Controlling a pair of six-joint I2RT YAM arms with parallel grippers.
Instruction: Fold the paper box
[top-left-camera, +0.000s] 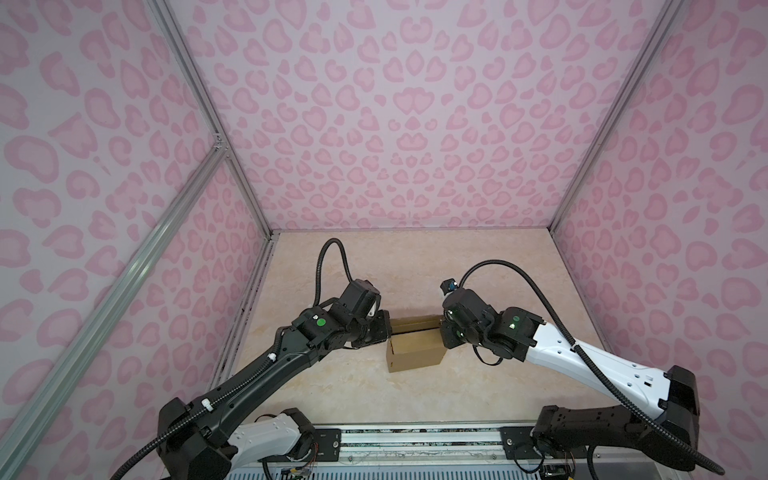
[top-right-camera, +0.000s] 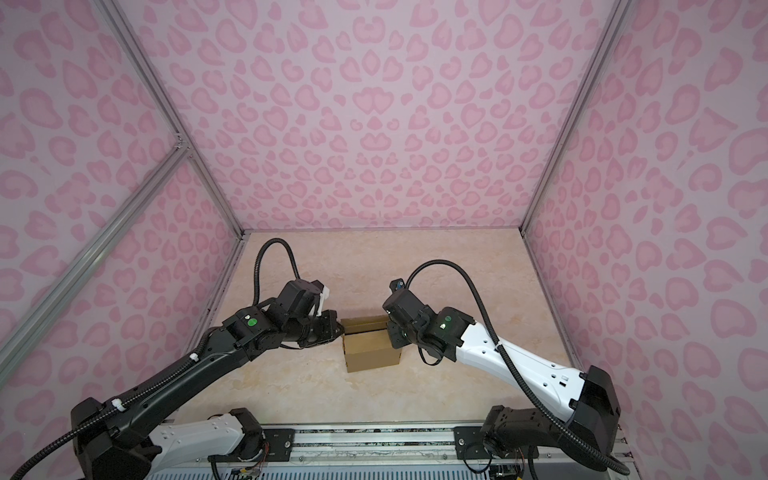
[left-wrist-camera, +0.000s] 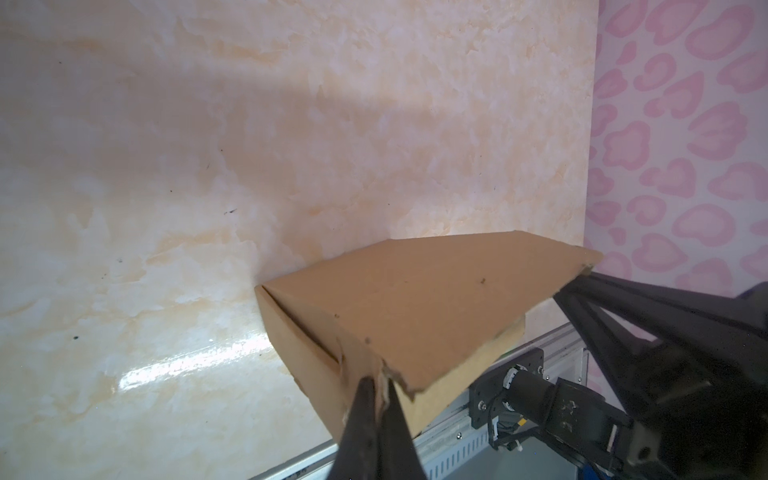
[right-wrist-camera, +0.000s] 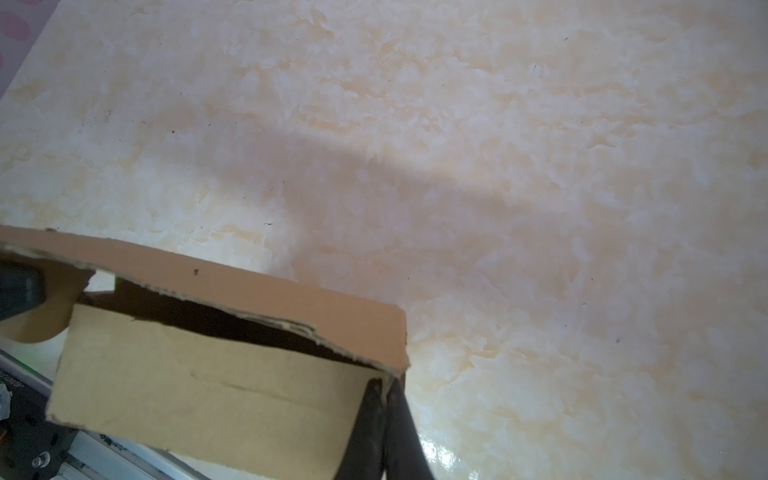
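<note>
The paper box (top-left-camera: 415, 352) (top-right-camera: 371, 350) is brown cardboard, folded into a small box shape, in the middle of the table between both arms. My left gripper (top-left-camera: 390, 329) (top-right-camera: 341, 328) is shut on the box's left corner; the left wrist view shows its fingertips (left-wrist-camera: 380, 380) pinching a torn cardboard edge of the box (left-wrist-camera: 415, 299). My right gripper (top-left-camera: 441, 328) (top-right-camera: 388, 330) is shut on the opposite corner, its tips (right-wrist-camera: 386, 384) clamped on the wall of the box (right-wrist-camera: 208, 382). One top flap stands slightly ajar, with a dark gap under it.
The marbled beige table (top-left-camera: 415, 270) is enclosed by pink patterned walls (top-left-camera: 395, 124) on three sides. An aluminium rail (top-left-camera: 415, 440) carrying both arm bases runs along the front edge. Black cables loop above each wrist.
</note>
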